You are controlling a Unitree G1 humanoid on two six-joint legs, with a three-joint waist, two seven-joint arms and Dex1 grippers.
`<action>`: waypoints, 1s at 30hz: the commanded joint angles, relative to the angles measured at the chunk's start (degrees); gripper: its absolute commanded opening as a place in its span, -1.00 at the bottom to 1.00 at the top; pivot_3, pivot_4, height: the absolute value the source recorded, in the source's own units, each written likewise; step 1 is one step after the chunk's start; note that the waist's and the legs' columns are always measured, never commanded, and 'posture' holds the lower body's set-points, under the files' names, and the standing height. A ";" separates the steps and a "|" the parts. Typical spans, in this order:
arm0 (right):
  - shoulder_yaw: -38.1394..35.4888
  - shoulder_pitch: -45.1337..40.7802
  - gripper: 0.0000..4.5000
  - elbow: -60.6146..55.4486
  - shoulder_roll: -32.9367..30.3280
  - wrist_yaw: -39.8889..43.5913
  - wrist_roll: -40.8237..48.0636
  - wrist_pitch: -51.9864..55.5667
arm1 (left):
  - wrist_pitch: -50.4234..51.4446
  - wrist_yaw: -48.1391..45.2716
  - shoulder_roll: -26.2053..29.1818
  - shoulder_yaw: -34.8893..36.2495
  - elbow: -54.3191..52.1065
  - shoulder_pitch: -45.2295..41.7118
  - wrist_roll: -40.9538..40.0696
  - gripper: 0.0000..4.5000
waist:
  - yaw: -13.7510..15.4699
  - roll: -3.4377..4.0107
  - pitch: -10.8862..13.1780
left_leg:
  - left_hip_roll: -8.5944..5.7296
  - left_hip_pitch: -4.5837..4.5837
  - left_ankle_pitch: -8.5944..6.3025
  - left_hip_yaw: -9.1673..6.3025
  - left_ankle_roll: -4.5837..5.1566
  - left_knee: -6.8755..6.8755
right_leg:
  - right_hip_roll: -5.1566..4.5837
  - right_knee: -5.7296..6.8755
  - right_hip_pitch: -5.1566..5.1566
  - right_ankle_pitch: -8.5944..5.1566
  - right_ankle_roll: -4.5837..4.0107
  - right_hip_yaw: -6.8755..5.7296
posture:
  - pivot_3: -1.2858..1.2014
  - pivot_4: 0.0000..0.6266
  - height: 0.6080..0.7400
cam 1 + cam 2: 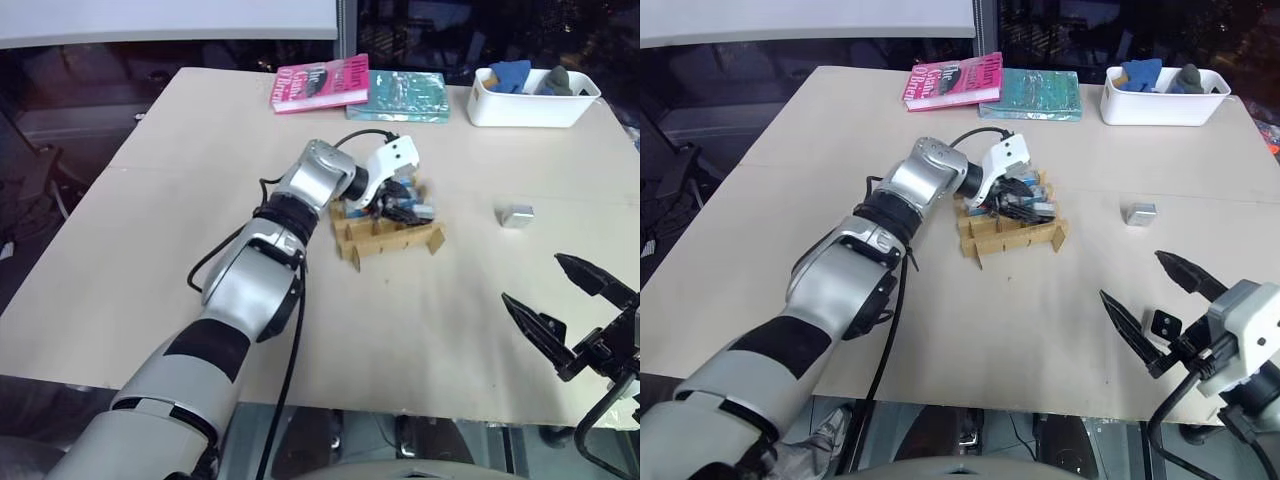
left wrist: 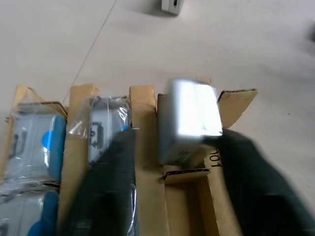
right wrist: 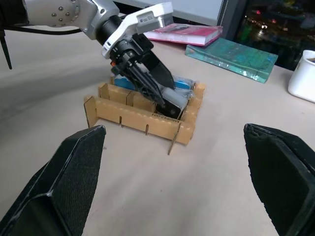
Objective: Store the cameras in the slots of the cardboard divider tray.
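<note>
Tray of tan cardboard at the middle of the table, crossed strips making rows of square slots. Found the left gripper right over the tray, angled down into the slot at its right end. Saw a silver camera there, tilted, lower part down in that end slot, upper part standing above the cardboard. Saw the two black fingers spread to either side of the camera: one against or just beside its edge, the other with a clear gap to it, so parted wider than the block and not pinching it. Noted wrapped cameras with blue patches in the slots left of that one, touching the divider strips.

Spotted a loose camera, small and silver, lying on the table well to the right of the tray. Found the right gripper nearer the robot than the tray and off to its right, well apart from it, held above the table's near edge, fingers spread wide, nothing between them.

Beyond the tray, saw a pink book and a teal book side by side, touching. Beyond the tray and to its right, noted a white bin holding blue and grey things.
</note>
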 commanded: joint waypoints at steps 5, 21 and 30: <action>-1.08 -0.94 1.00 0.63 -2.32 -0.81 1.46 0.24 | 7.28 -0.68 3.19 6.11 -7.58 -1.03 -3.42 0.90 | -0.11 0.00 0.00 | 0.04 -0.03 0.00 0.00 0.00 0.08 | 0.02 0.05 -0.02 0.00 0.00 0.00 | 0.03 -0.52 1.00; -6.27 4.24 1.00 10.86 -12.89 6.45 -5.65 7.54 | 30.40 4.17 8.08 23.38 -70.18 37.14 -36.61 0.95 | -0.15 0.26 -0.15 | 0.19 0.31 -0.03 -0.10 0.01 0.29 | -0.06 0.01 0.49 0.01 -0.02 0.14 | 0.03 -0.52 1.00; -2.32 0.50 1.00 26.50 -21.06 15.73 -13.88 5.17 | 33.36 6.61 15.56 22.91 -83.12 49.41 -45.11 0.95 | 0.04 0.25 -0.16 | 0.19 0.92 -0.06 -0.10 0.07 0.35 | -0.14 0.02 1.12 0.02 -0.07 0.17 | 0.03 -0.52 1.00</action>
